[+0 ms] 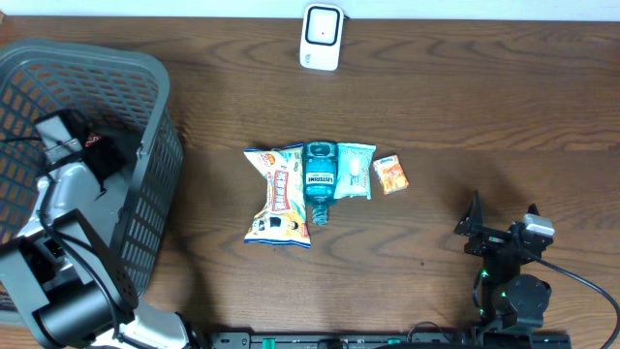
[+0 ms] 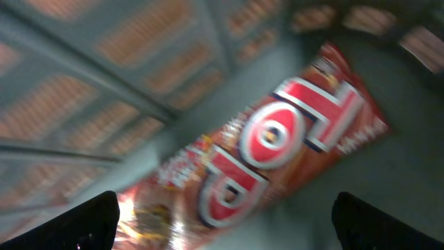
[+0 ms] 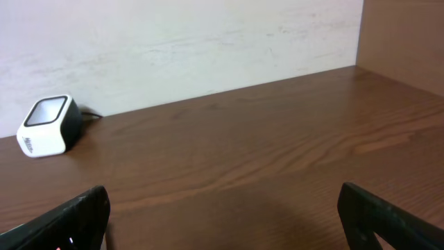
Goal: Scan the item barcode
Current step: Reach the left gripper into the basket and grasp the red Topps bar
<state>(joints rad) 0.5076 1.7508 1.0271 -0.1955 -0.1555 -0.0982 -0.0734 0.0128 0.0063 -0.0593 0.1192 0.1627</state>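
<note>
Inside the grey basket (image 1: 145, 194) lies a red snack packet (image 2: 277, 139) with big white letters; from overhead only a red corner of it (image 1: 94, 141) shows. My left gripper (image 2: 225, 236) hangs open just over it, one dark finger (image 2: 62, 222) on each side and nothing between them; overhead it (image 1: 105, 160) is within the basket. The white barcode scanner (image 1: 322, 37) stands at the table's far edge, also in the right wrist view (image 3: 48, 125). My right gripper (image 1: 501, 221) rests open and empty near the front right, fingers (image 3: 395, 215) wide over bare wood.
Mid-table lie a colourful snack bag (image 1: 279, 194), a teal mouthwash bottle (image 1: 320, 179), a pale teal packet (image 1: 356, 170) and a small orange packet (image 1: 390, 174). The basket's mesh walls (image 2: 104, 83) close in around the left gripper. A pale wall (image 3: 173, 42) backs the table.
</note>
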